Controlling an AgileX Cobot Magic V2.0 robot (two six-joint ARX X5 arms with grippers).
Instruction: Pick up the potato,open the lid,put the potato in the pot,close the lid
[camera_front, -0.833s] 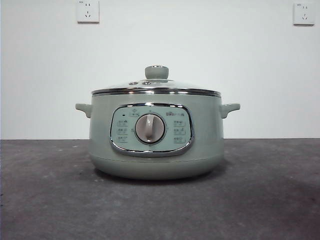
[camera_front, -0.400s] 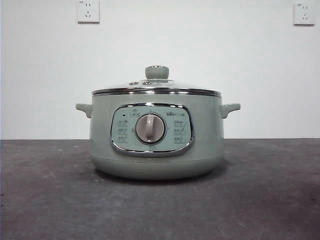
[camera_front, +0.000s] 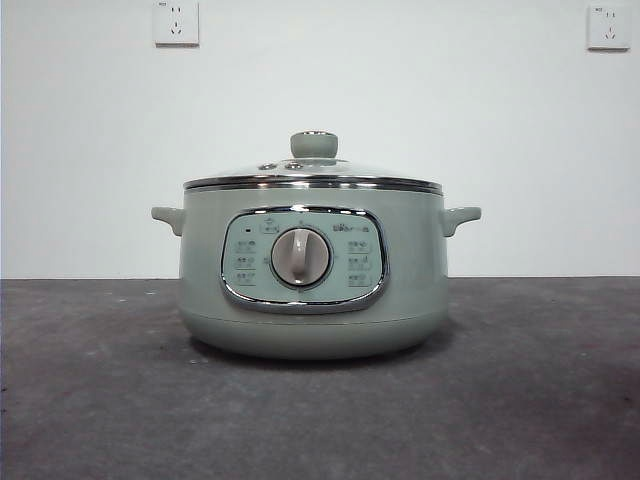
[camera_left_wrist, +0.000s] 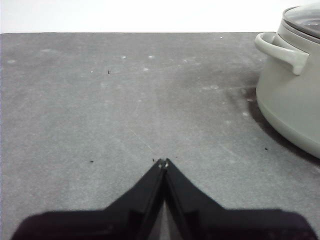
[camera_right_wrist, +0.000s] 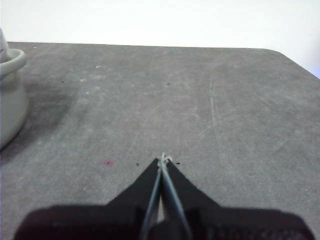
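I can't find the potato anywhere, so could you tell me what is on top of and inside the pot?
The lid sits closed on the pot. From the front view its glass shows only reflections, so the inside is hidden; no potato shows in any view.

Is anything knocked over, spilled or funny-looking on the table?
Nothing is tipped or spilled. The pot stands upright with the lid sitting level on it. One odd thing: no potato shows in any view. The left gripper and right gripper are shut on nothing above the table.
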